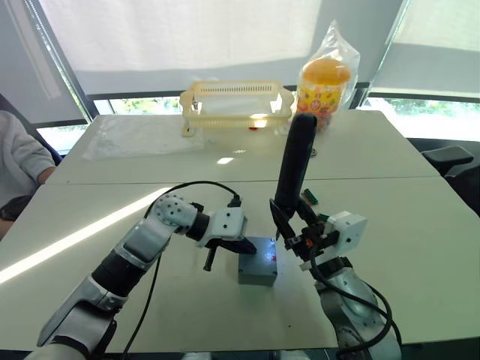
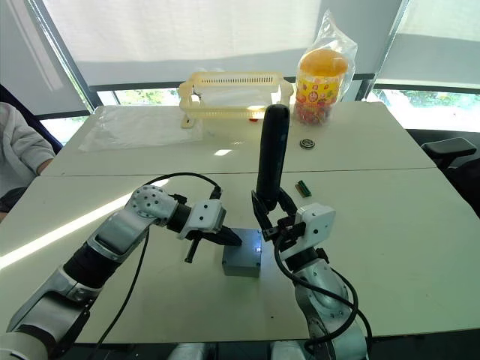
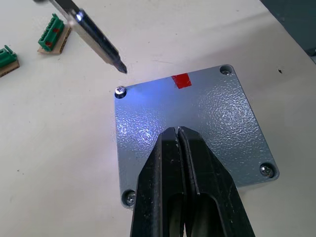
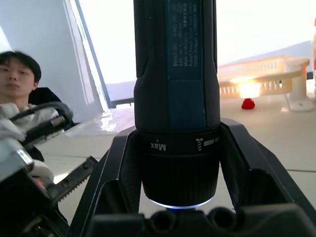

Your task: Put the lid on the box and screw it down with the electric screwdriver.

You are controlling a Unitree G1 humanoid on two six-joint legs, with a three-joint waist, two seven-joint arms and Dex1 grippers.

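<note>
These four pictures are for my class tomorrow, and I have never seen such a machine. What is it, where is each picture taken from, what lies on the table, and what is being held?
It is a two-armed humanoid robot. Two pictures come from cameras on its head, looking down over its arms. The other two come from cameras on its wrists, looking along the fingers.

On the white table stands a small blue-grey box with its lid already on; screws show at the corners. The left gripper, fingers shut together, presses on the lid. The right gripper holds a black electric screwdriver upright, its metal tip lit blue, just above one corner screw.

Farther back are a yellow basket, a bagged orange-lidded jar and small green connector blocks. A person sits at the left edge.
</note>
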